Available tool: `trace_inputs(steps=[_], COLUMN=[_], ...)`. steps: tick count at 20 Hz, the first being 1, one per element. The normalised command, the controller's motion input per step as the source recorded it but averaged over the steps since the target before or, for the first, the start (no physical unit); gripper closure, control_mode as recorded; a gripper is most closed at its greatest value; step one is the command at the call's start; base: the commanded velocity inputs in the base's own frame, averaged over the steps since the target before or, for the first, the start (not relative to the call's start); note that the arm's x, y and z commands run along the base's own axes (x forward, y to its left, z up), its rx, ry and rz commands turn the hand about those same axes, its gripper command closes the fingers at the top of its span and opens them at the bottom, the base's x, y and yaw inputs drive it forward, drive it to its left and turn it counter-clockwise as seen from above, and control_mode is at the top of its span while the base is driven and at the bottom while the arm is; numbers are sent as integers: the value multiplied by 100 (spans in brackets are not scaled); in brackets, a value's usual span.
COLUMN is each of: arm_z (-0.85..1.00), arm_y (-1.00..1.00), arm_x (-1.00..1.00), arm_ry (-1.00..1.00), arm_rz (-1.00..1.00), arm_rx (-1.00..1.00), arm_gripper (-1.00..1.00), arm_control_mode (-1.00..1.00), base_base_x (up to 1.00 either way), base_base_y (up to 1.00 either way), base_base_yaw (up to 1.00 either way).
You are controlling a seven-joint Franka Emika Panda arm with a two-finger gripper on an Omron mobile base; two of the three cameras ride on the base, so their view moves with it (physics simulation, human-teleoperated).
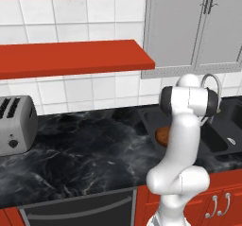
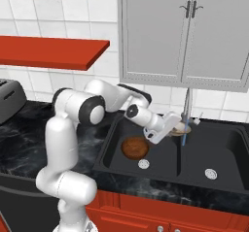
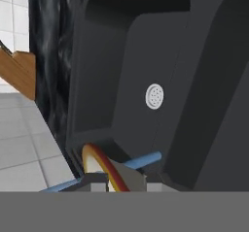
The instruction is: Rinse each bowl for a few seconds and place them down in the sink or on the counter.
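— Gripper (image 2: 176, 127) position first: where was the white arm's two-finger hand?

— It reached out over the wide black double-basin sink (image 2: 228, 177), up near the silver gooseneck faucet (image 2: 187, 105), roughly above the divider between the two basins. A thin blue stream of water (image 2: 183, 138) fell just beside it.

— And its jaws?

— They were drawn nearly together, pinching the small shallow cream-white bowl with a red and yellow-orange rim (image 2: 182, 127) by its edge. In the hand view that rim (image 3: 104, 165) curved up right between the finger tips, with the blue stream (image 3: 143, 159) crossing just behind it.

— So the cream bowl was off the sink floor?

— Yes, held in the air at the faucet, touching only the gripper as far as could be seen.

— The other one?

— The small round reddish-brown, wood-like bowl (image 2: 134, 147) lay on the floor of the left basin, below and to the left of the gripper, well apart from it, near that basin's round silver drain (image 2: 144, 164). The left base view showed it (image 1: 162, 135) partly hidden behind the arm.

— The counter?

— The black marble-look countertop with whitish veins (image 1: 85, 154) ran left of the sink, with a silver toaster (image 1: 16, 123) at its far end.
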Motion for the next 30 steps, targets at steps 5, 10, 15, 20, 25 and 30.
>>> trace_inputs(steps=[5, 10, 15, 20, 25, 30], arm_z=[0, 0, 0, 1, 15, 14], arm_y=[-10, 14, 31, 35, 28, 28], arm_x=[11, -15, -24, -27, -47, -46], arm_ry=[0, -4, -2, 0, -2, 0], arm_rz=[0, 2, 5, 7, 11, 15], arm_rx=[2, 1, 1, 1, 0, 0], arm_gripper=[100, 100, 100, 100, 100, 100], arm_control_mode=[-100, -100, -100, -100, -100, -100], base_base_x=[0, 0, 0, 0, 0, 0], base_base_y=[0, 0, 0, 0, 0, 0], base_base_yaw=[0, 0, 0, 0, 0, 0])
